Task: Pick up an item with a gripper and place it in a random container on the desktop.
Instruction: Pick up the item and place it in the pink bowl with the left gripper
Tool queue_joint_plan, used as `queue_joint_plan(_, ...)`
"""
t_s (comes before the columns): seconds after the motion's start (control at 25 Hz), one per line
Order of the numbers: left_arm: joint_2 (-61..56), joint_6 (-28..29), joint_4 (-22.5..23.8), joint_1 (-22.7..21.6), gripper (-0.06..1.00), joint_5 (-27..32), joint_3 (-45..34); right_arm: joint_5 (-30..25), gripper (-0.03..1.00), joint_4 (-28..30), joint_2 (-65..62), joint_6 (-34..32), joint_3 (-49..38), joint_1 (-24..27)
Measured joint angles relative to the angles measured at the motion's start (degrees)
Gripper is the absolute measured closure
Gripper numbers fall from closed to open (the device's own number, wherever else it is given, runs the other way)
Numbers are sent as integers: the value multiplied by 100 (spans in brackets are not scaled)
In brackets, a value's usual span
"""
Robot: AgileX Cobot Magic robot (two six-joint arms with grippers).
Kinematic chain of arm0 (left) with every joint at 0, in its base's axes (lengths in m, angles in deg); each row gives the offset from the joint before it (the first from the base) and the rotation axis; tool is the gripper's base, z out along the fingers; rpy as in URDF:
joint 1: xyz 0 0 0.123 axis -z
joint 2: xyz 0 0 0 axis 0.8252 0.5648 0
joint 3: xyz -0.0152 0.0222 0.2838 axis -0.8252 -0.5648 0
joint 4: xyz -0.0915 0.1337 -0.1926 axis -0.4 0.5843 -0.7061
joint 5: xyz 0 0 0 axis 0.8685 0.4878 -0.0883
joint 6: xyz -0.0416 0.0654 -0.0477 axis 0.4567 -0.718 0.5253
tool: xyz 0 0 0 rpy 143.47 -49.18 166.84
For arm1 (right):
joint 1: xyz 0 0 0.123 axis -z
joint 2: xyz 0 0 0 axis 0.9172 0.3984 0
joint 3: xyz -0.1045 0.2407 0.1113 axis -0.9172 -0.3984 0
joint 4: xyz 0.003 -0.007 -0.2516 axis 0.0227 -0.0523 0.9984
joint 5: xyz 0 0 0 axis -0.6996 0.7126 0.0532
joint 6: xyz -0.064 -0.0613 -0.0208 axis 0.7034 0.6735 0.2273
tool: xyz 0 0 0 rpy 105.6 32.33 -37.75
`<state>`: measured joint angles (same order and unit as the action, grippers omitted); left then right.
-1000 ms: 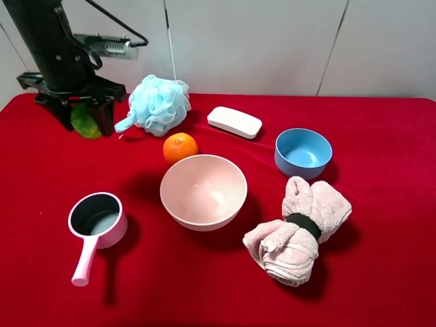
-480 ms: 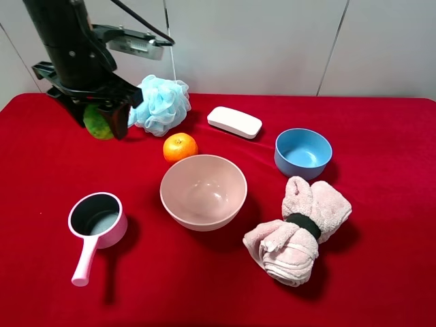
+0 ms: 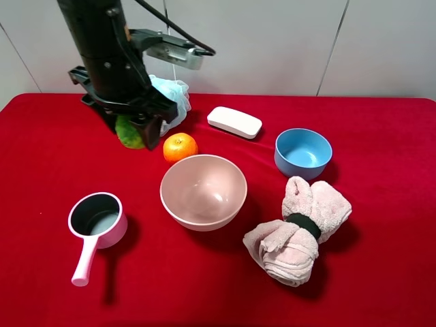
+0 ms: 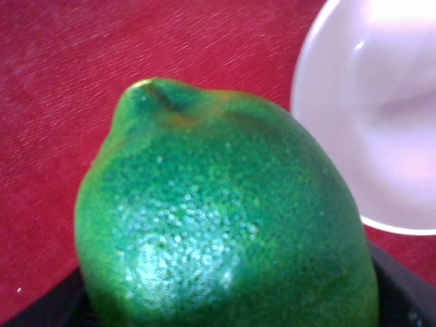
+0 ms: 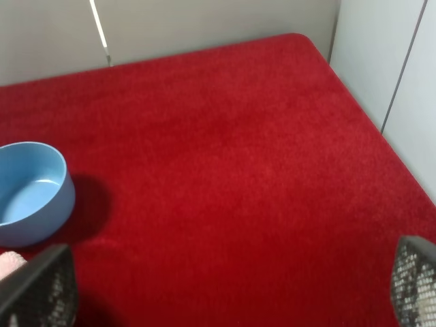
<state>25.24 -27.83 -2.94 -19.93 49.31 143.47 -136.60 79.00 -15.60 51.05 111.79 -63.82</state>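
My left gripper (image 3: 133, 129) is shut on the bumpy green fruit (image 3: 127, 133) and holds it above the red desktop (image 3: 381, 272), just left of the orange (image 3: 180, 146). The fruit fills the left wrist view (image 4: 225, 218), with the rim of the pale pink bowl (image 4: 371, 116) beside it. The pink bowl (image 3: 203, 191) stands empty at the table's middle, right of and nearer than the fruit. My right gripper (image 5: 231, 289) is open, its fingertips (image 5: 41, 286) over bare red cloth at the right; it does not show in the high view.
A blue mesh sponge (image 3: 174, 95) sits behind the left arm. A white case (image 3: 234, 122) lies at the back, a blue bowl (image 3: 303, 152) at right, a rolled pink towel (image 3: 300, 228) in front of it, a pink saucepan (image 3: 95, 225) front left.
My left arm has carried the green fruit to the right and a little nearer, from in front and left of the blue mesh sponge to beside the orange. Nothing else moved.
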Motion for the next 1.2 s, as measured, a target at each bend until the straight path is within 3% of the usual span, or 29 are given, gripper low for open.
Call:
queue_joint_plan(0.52,0,45,0,935,31,-759,0,0,27,0,0,0,0,0)
queue_joint_plan(1.2,810,195,-7,1211,31,-1048,0,0,27,0,0,0,0,0)
